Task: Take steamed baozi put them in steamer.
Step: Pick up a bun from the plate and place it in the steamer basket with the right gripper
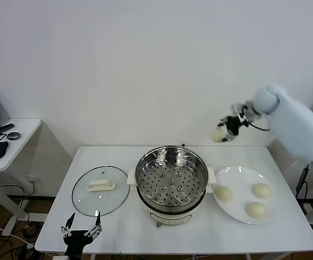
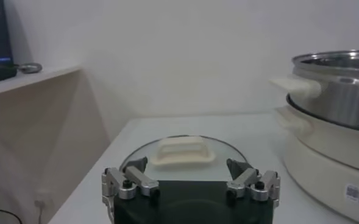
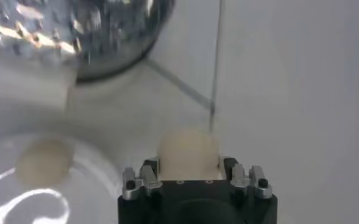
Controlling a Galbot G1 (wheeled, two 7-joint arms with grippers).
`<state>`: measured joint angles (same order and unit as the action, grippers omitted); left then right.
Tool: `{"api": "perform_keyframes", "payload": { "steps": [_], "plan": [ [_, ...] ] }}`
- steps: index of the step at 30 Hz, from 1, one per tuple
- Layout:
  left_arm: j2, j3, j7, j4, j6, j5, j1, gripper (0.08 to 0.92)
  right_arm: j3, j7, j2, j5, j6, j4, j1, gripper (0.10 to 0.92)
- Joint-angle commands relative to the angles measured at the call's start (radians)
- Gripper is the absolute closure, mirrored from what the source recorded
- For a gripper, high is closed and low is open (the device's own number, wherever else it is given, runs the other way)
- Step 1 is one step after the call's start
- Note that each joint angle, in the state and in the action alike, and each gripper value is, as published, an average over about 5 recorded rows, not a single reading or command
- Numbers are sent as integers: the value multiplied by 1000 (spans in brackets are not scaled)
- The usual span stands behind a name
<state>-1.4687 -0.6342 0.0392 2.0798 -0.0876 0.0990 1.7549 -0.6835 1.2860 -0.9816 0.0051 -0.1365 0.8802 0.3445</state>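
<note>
The steamer (image 1: 171, 184) sits in the middle of the white table (image 1: 118, 227), its shiny steel bowl open at the top and the perforated tray inside bare, nothing lying on it. Just to its right the white plate (image 1: 237, 176) holds three steamed baozi: one near the steamer's side handle (image 1: 223, 193), one toward the far right (image 1: 261, 190), and one at the front (image 1: 255, 209), each apart from the others. The fourth bun (image 1: 218, 135) is up in the air, clamped between the fingers of the right gripper (image 1: 227, 130), which hangs behind and above the plate, beyond the table's back edge by the wall; from the wrist the bun (image 3: 188, 153) fills the gap between the jaws. The buns are round domes, so no long axis or facing can be told. The glass lid (image 1: 100, 190) lies flat on the table left of the steamer, its white handle up. The left gripper (image 1: 81, 230) waits low at the table's front left edge, jaws wide apart, holding nothing.
</note>
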Motion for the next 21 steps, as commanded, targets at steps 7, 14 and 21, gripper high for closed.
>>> {"api": "perform_keyframes", "payload": {
  "steps": [7, 14, 21],
  "plan": [
    [-17, -8, 9, 9, 0, 37, 10, 177, -262, 190, -224, 281, -573, 28, 209, 398],
    [-26, -6, 12, 1, 0, 38, 1, 177, -212, 177, -242, -49, -686, 155, 123, 400],
    [-25, -8, 12, -9, -1, 41, -3, 177, -184, 170, -271, -203, -692, 176, 37, 405]
  ]
}}
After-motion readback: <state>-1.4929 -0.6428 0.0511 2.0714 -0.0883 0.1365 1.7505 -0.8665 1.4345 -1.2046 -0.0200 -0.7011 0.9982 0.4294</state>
